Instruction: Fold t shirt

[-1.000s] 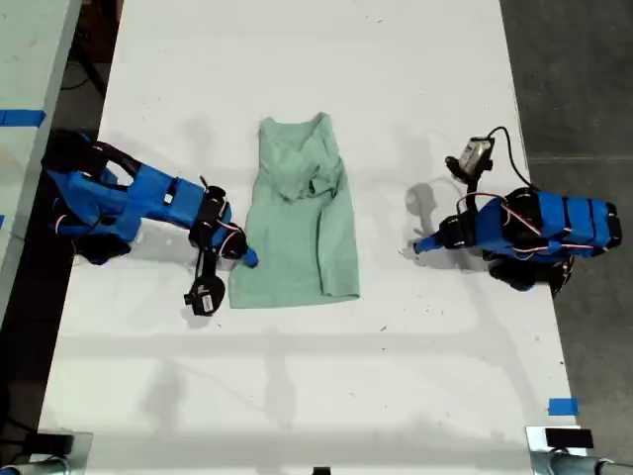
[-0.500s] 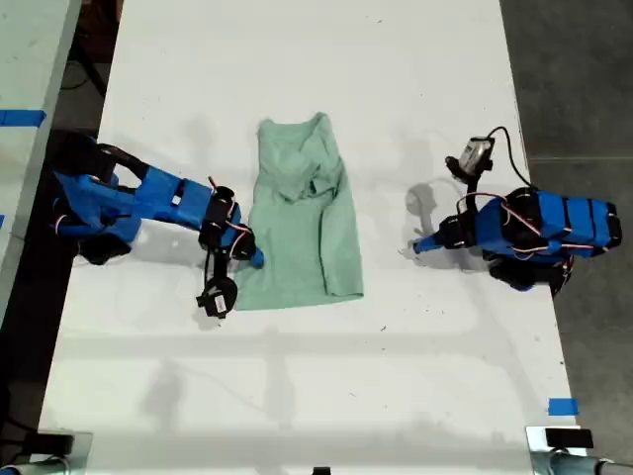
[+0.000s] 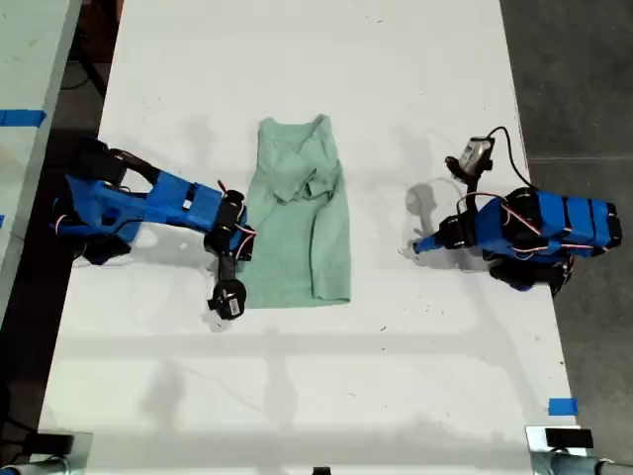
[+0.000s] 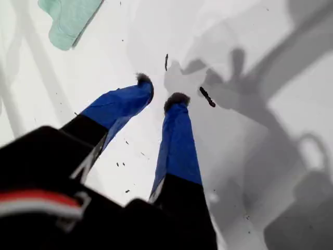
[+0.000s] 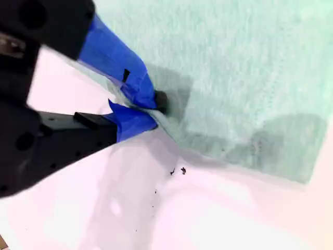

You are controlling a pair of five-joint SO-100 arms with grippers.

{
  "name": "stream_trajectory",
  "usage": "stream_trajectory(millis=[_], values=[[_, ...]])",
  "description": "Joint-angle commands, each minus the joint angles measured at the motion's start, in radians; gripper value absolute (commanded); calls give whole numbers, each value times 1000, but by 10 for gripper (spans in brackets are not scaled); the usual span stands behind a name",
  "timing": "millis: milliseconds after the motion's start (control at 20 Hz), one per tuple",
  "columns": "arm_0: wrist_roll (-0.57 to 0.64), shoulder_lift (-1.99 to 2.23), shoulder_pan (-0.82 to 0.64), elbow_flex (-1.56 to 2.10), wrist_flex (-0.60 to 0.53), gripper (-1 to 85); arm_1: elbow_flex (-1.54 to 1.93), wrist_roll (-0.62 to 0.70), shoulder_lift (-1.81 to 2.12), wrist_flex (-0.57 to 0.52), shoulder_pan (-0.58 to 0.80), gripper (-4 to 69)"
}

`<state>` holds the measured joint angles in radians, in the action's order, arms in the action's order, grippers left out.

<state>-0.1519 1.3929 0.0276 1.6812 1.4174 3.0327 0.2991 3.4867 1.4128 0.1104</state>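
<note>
At the exterior view's left, my second gripper (image 3: pixel 244 247) pinches the long edge of the t shirt (image 3: pixel 302 233), a narrow, already folded oblong at table (image 3: pixel 297 396) centre. Lengthwise fold remains. Exterior view's right: my first gripper (image 3: pixel 420 244) idles, slightly parted, empty.

— What sort of place is showing here?
— A robotics lab: a white table (image 3: pixel 396 59) is sitting on grey floor (image 3: pixel 574 79), blue tape (image 3: pixel 562 406) marking it, cable (image 3: pixel 504 139) trailing.
</note>
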Motion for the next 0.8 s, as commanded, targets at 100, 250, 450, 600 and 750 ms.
stream_trajectory(millis=[100,250,450,600,750], values=[[-17,-41,40,-282,184,-3,57,11,11,-25,-3,84],[-18,-29,51,-400,218,-3,57,11,11,-25,-3,84],[-87,80,37,-407,204,-3,57,14,11,-26,-3,84],[-160,135,34,-393,120,-3,57,14,11,-26,-3,84],[-192,135,14,-341,9,-3,57,14,11,-26,-3,84]])
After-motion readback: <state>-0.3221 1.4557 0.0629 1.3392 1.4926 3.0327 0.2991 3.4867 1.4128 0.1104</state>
